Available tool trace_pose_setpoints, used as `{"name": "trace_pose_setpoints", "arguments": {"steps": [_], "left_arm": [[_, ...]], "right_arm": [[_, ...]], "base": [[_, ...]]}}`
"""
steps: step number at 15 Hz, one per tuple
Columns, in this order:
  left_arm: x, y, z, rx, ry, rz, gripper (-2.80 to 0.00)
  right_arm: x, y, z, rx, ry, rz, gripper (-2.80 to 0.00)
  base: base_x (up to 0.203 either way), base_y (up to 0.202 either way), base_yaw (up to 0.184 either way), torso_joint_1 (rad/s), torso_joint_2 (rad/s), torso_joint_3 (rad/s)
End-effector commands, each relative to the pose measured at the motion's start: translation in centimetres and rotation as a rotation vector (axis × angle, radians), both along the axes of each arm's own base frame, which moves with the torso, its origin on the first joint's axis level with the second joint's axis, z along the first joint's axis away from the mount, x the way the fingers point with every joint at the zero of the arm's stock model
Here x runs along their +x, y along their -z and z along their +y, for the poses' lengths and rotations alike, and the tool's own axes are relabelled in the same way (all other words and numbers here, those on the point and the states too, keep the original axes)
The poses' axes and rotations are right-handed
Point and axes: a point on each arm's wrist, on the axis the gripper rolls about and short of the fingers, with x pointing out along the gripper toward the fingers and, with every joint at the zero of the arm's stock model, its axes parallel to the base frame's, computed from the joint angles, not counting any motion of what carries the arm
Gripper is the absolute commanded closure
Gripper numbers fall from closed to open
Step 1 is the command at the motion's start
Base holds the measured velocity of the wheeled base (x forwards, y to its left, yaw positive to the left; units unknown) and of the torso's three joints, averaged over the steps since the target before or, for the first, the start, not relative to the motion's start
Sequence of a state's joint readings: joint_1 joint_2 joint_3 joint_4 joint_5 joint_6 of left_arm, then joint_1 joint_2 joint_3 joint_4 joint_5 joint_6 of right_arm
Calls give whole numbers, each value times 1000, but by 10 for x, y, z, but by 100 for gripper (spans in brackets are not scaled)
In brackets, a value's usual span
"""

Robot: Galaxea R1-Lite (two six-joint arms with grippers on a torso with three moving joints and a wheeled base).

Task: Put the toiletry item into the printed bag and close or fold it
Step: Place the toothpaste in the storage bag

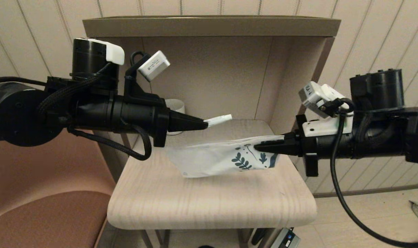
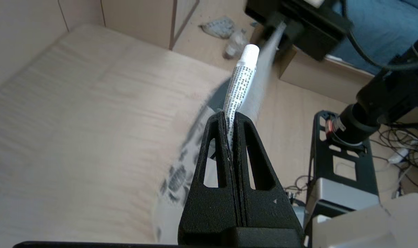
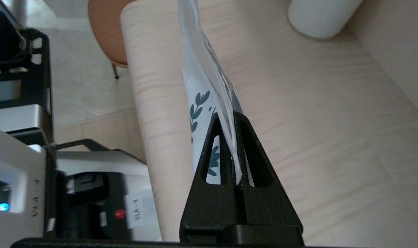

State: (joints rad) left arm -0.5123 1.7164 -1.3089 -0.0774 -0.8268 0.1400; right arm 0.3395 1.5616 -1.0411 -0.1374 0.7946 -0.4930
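The toiletry item [image 1: 219, 120] is a slim white tube with small dark print and a white cap [image 2: 242, 77]. My left gripper [image 1: 205, 124] is shut on its flat end and holds it in the air, cap pointing toward the right arm. The printed bag [image 1: 215, 155] is white with teal leaf prints at its right end [image 3: 197, 110]. It hangs just above the small wooden table [image 1: 212, 203]. My right gripper [image 1: 257, 147] is shut on the bag's printed end [image 3: 229, 131]. The tube is above and behind the bag, outside it.
A white ribbed mug [image 1: 175, 107] stands at the back of the table, partly behind my left arm, also in the right wrist view as the mug [image 3: 320, 17]. A cabinet wall [image 1: 209, 72] closes the back. A brown chair [image 1: 47, 220] sits on the left.
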Motion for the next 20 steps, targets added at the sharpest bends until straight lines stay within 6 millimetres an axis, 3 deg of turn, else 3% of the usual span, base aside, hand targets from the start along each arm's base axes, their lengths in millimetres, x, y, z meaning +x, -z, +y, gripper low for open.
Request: {"name": "trace_pose_setpoints", "arguments": {"steps": [1, 7, 16, 20], "left_arm": [[2, 0, -1, -3, 5, -4, 0], [8, 2, -2, 0, -1, -4, 0], [15, 24, -9, 41, 15, 30, 0], [12, 22, -8, 41, 20, 9, 0]], "right_arm": [[-4, -3, 0, -4, 37, -111, 0], [-19, -4, 7, -43, 156, -318, 0], [-24, 2, 12, -47, 136, -310, 0], [-17, 8, 14, -58, 136, -288, 0]], "base": [[0, 0, 0, 0, 0, 0], [0, 0, 0, 0, 0, 0], [0, 0, 0, 0, 0, 0], [0, 0, 0, 0, 0, 0]]}}
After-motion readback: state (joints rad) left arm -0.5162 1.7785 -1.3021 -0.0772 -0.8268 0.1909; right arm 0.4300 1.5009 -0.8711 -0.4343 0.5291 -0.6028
